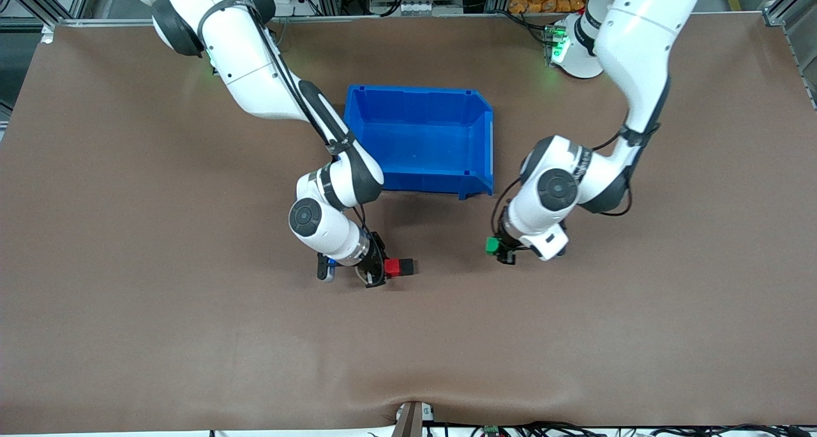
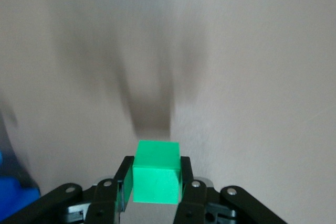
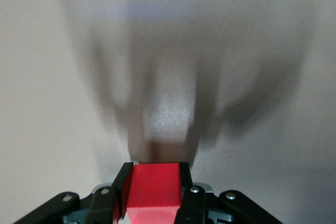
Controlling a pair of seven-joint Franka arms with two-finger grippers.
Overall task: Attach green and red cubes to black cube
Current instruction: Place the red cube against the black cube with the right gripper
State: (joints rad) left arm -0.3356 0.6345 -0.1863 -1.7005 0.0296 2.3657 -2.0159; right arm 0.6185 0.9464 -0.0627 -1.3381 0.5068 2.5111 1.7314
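My right gripper [image 1: 388,269] is shut on the red cube [image 1: 392,266], which shows between its fingers [image 3: 124,184] as a red block [image 3: 156,187]. The black cube [image 1: 406,266] lies right against the red cube, on the side toward the left arm's end of the table. My left gripper [image 1: 496,248] is shut on the green cube [image 1: 491,245], seen clamped between its fingers [image 2: 125,178] as a green block [image 2: 155,174]. It hangs low over bare table, a short way from the black cube toward the left arm's end.
An open blue bin [image 1: 488,150] with nothing in it stands between the two arms, farther from the front camera than both grippers. Brown tabletop [image 1: 191,335] stretches around the grippers and toward the front camera.
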